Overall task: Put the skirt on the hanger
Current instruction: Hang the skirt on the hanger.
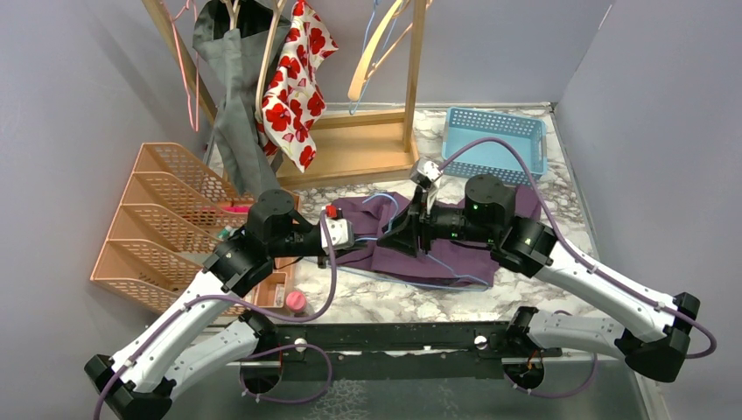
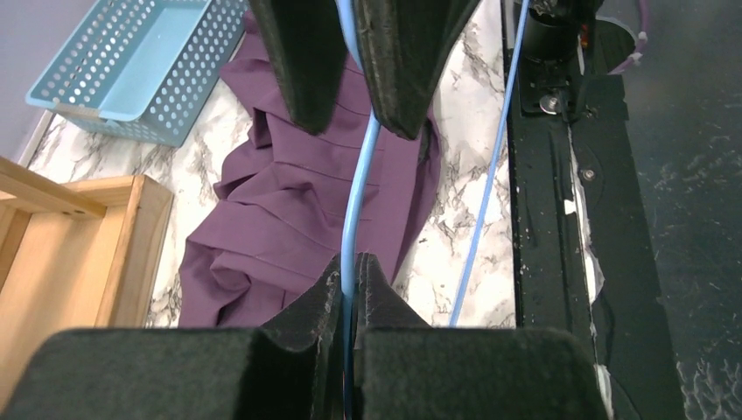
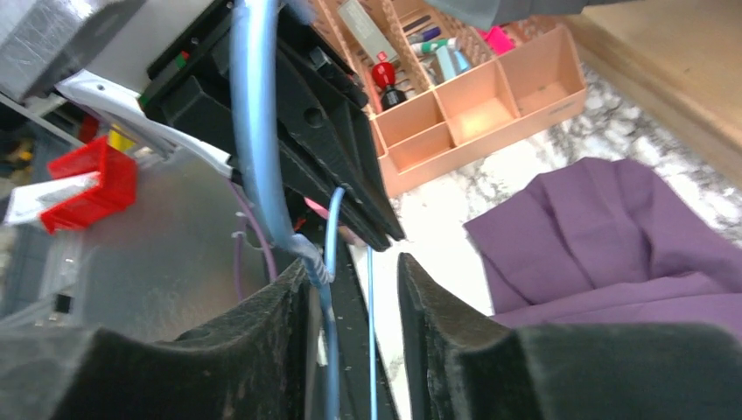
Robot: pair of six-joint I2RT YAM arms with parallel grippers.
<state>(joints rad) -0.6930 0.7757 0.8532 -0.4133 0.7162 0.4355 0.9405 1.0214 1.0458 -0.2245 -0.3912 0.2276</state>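
Note:
The purple skirt (image 1: 472, 258) lies crumpled on the marble table between the two arms, also seen in the left wrist view (image 2: 289, 210) and the right wrist view (image 3: 604, 236). My left gripper (image 2: 352, 267) is shut on the thin blue wire hanger (image 2: 360, 192), which runs up between the right gripper's fingers (image 2: 302, 61). My right gripper (image 3: 354, 267) is open, with the hanger's wire (image 3: 258, 131) passing between its pads, close to the left one. In the top view the left gripper (image 1: 363, 234) and right gripper (image 1: 395, 238) meet tip to tip just above the skirt.
A light blue basket (image 1: 494, 144) stands at the back right. A wooden rack (image 1: 350, 149) behind holds a grey garment and a red-flowered one (image 1: 297, 87). A peach organiser (image 1: 166, 219) sits on the left. The black base rail (image 2: 560, 175) runs along the near edge.

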